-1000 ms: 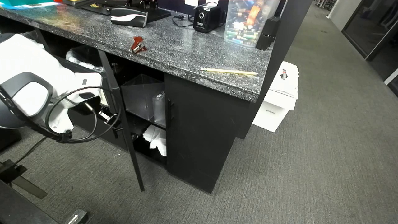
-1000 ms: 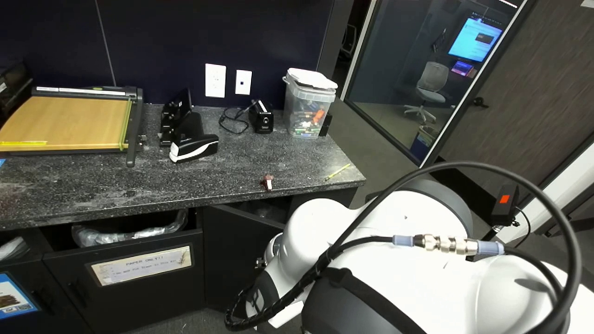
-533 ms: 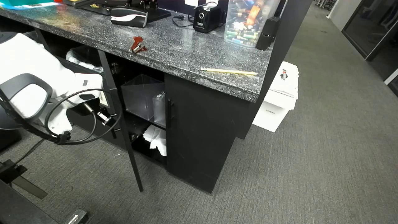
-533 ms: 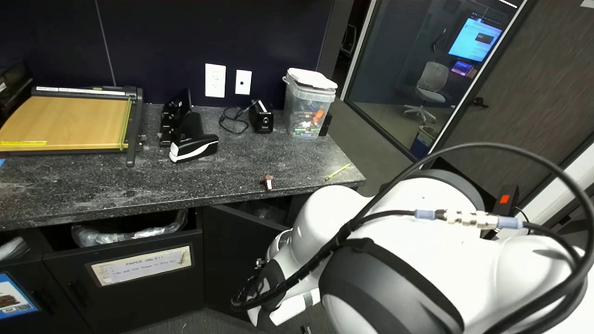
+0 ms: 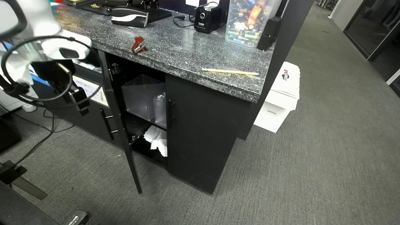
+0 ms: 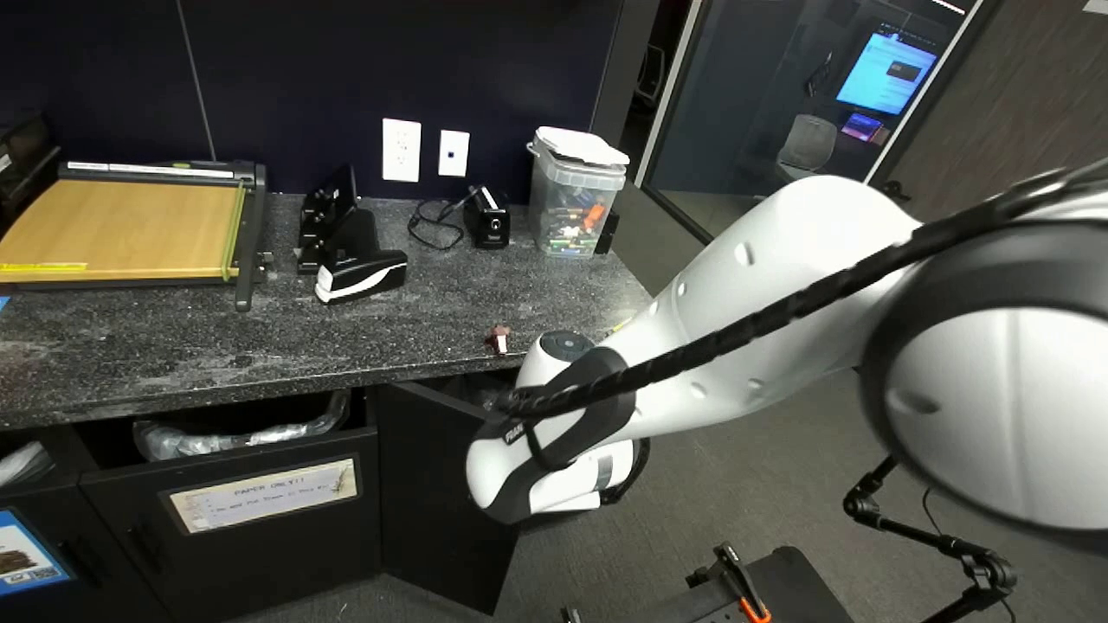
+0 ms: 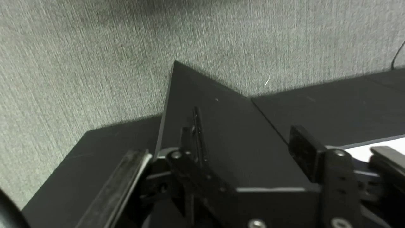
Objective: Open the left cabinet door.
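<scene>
1. The left cabinet door (image 6: 428, 502) hangs below the counter (image 5: 184, 47) and sticks out in front of it, so it is open. Both exterior views show this.

2. The gripper (image 7: 242, 139) is lower than the counter's edge and out in front of it. Its fingers (image 7: 305, 155) are spread wide and hold nothing. It is near the handle (image 5: 107, 125) of the door, but a gap shows in an exterior view, so they do not touch.

3. I think the pulling step is done, or very nearly done.

4. The next move, I guess, is to take the gripper away from the door, slowly, so it does not bump the handle. If the door must go wider, the gripper should go around to the inside and push softly.

5. In an exterior view, you can see a shelf (image 5: 146, 120) under the counter, with a clear box (image 5: 139, 100) on it and white paper (image 5: 159, 142) below. The right door (image 5: 200, 134), under the counter's corner, is shut.

6. In an exterior view, the sign (image 6: 264, 495) under the counter reads "PAPER ONLY". There the handle and gripper do not show; the arm (image 6: 736, 320) seems to hide them.

7. The wrist view shows the gap between the fingers best, but not the shelf.
</scene>
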